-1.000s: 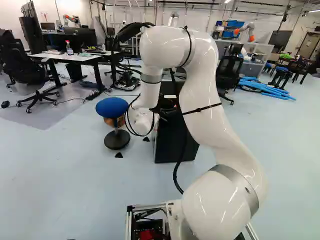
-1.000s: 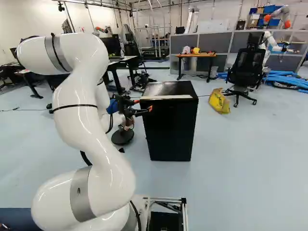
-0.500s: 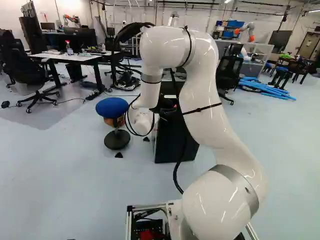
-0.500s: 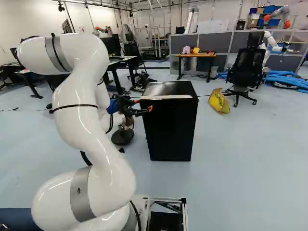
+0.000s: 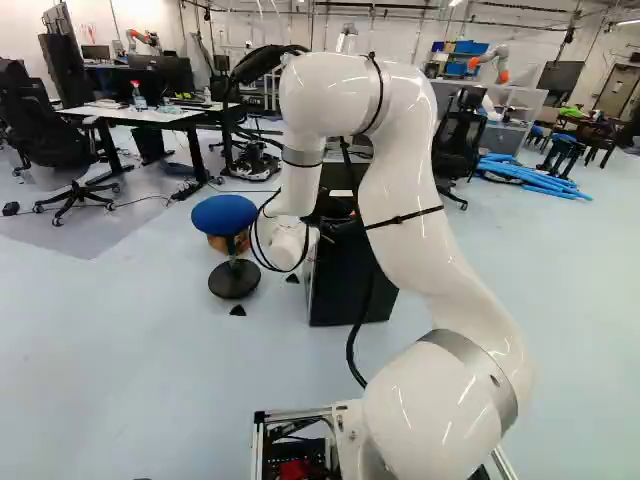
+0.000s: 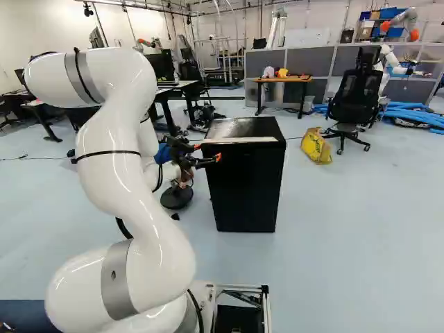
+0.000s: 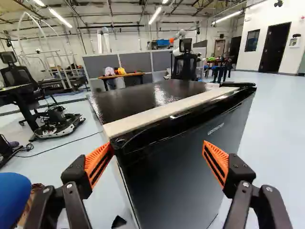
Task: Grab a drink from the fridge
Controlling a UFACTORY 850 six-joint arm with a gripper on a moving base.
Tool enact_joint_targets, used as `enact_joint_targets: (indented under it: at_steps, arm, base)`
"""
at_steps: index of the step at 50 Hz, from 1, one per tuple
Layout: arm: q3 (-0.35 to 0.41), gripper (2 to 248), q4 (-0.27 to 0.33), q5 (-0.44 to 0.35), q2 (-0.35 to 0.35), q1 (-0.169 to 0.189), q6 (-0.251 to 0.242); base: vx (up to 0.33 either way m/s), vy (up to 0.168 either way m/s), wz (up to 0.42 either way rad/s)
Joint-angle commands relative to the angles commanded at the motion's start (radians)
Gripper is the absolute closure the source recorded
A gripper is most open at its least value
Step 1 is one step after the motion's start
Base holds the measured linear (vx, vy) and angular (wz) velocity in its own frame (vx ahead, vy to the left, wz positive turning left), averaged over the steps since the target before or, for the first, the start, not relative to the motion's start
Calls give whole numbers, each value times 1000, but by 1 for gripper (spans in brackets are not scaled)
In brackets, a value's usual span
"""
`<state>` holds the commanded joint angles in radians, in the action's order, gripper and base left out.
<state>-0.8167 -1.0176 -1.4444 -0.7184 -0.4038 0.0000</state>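
The gripper stands wide; the fridge door looks stiff and slick, best pulled by its free edge

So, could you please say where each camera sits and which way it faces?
Left base view: behind the arm, left; faces ahead, downward; arm right of middle.
Right base view: behind, right; faces likewise; arm left of middle.
Wrist view: on the wrist, looking along the open tool at the fridge.
Base views share fridge and blue stool.
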Motion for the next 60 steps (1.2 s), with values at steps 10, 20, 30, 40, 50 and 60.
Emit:
enact_joint_targets:
  at_steps: [10,20,30,40,50,60]
  arm:
    - [0,3,-21,0,0,0,0]
    - [6,3,-42,0,3,-2,0]
    - [33,3,-63,0,19,-18,0]
    - [72,3,-84,0,41,-43,0]
    - [112,3,-105,0,63,-68,0]
    - [121,3,-128,0,68,-73,0]
  base:
    - [0,0,0]
    - [0,0,0]
    - [0,0,0]
    - [0,-2,0]
    - [0,0,0]
    - [0,0,0]
